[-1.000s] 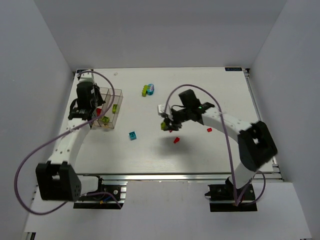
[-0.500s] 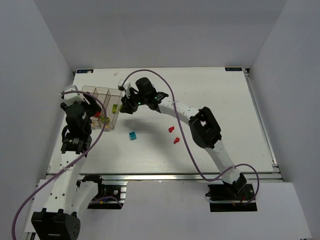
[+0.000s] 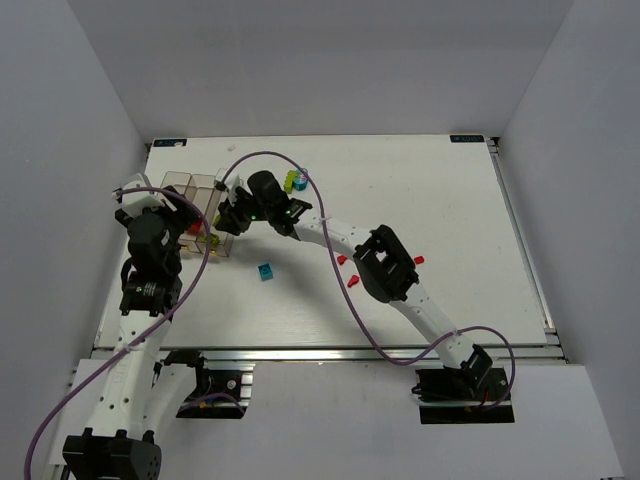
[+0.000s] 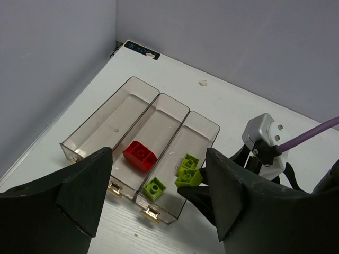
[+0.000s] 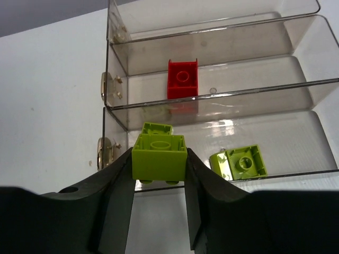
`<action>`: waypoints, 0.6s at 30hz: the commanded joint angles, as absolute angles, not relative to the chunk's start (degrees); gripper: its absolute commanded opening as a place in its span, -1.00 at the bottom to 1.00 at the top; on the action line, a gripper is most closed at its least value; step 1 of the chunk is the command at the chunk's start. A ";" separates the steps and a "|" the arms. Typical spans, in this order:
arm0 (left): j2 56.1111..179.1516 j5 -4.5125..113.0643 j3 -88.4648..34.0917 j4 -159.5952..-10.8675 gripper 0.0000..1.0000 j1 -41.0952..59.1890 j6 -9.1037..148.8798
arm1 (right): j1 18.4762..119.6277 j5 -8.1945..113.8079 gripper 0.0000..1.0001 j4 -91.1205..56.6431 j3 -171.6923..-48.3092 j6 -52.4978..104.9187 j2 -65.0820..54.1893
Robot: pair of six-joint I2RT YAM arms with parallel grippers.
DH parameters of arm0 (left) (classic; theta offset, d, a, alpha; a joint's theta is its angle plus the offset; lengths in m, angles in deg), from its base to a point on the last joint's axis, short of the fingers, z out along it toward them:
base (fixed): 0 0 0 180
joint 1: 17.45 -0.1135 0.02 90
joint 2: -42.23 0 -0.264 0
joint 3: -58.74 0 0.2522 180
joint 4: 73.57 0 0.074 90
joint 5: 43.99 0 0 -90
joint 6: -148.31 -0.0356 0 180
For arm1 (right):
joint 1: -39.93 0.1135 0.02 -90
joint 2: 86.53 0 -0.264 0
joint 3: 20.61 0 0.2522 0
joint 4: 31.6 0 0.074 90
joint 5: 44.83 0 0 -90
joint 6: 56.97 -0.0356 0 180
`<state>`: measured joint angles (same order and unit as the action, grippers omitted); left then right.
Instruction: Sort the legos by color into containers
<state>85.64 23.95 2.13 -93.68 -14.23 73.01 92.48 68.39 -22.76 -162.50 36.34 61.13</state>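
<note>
Right gripper tight on a lime lego over one container, left gripper agape at its 9 o'clock

right hand pinched, left hand agape

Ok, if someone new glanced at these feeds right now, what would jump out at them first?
The lime green brick pinched in the right gripper, hanging at the end compartment of the clear bin row, where two more green bricks already lie. After that, the lone red brick sitting in the middle compartment.
</note>
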 commanded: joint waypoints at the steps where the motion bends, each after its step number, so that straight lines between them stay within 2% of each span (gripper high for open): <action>1: 85.03 24.48 2.18 -92.96 0.62 -13.94 73.51 | 92.48 66.44 -0.19 -28.38 -165.59 35.84 62.18; 3: 85.03 25.01 2.18 -92.79 0.62 -13.94 73.69 | 92.57 65.56 -0.11 -28.91 -166.03 35.75 62.88; 7: 85.29 26.32 2.18 -92.70 0.64 -13.94 73.69 | 92.48 64.77 0.39 -29.70 -166.55 36.36 63.24; 12: 84.94 31.23 2.71 -91.12 0.62 -13.94 73.25 | 92.05 64.68 0.49 -29.70 -168.13 36.63 62.10; 13: 84.68 32.64 3.14 -90.16 0.41 -13.94 73.16 | 91.87 64.07 0.45 -29.53 -168.57 36.63 61.40; 15: 84.33 37.80 3.67 -88.75 -0.22 -13.94 72.64 | 91.34 63.54 0.33 -28.13 -169.36 36.63 60.26; 16: 83.98 39.32 4.28 -88.13 -0.55 -13.94 72.55 | 90.64 63.19 0.08 -27.33 -170.06 36.19 59.47; 18: 83.88 42.40 4.64 -85.95 -1.00 -13.94 72.72 | 89.06 61.79 -0.27 -25.23 -170.25 35.40 56.83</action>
